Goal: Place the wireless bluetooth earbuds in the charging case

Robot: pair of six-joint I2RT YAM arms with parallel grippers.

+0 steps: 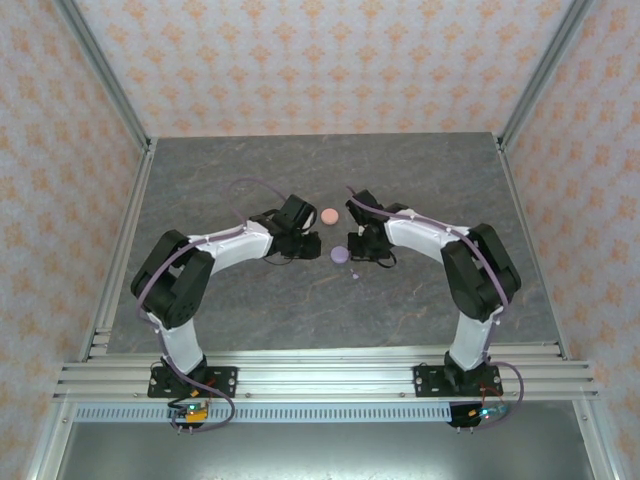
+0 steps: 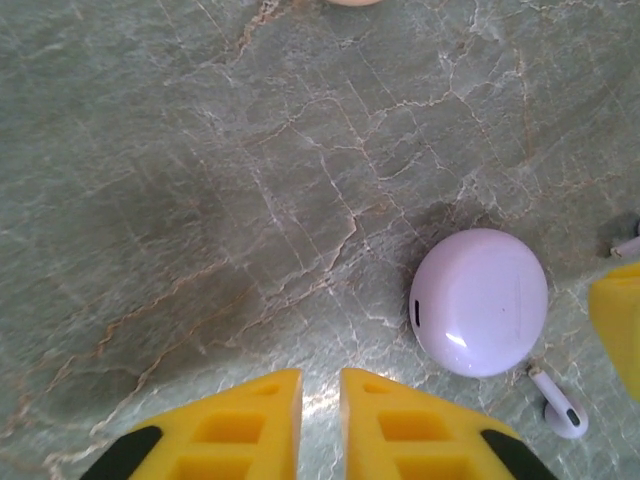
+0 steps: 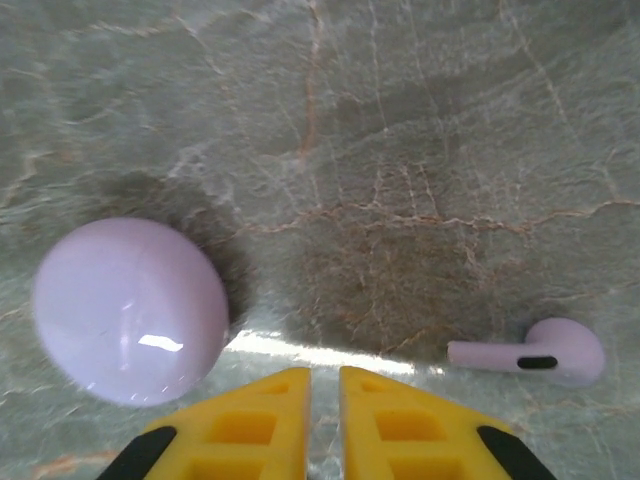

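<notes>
A closed round lavender charging case (image 1: 339, 255) lies on the grey marble table between my two grippers. In the left wrist view the case (image 2: 480, 300) sits to the right of my left gripper (image 2: 320, 385), whose yellow fingers stand almost together with nothing between them. A lavender earbud (image 2: 558, 405) lies just below the case, and another stem (image 2: 626, 245) peeks in at the right edge. In the right wrist view the case (image 3: 130, 308) is at the left and a lavender earbud (image 3: 535, 355) lies at the right. My right gripper (image 3: 323, 385) is shut on nothing, between them.
A salmon-pink round case (image 1: 330, 216) lies just beyond the lavender one; its edge (image 2: 352, 2) shows at the top of the left wrist view. A yellow finger of the right gripper (image 2: 615, 325) enters at the right there. Metal frame rails (image 1: 300, 375) border the table.
</notes>
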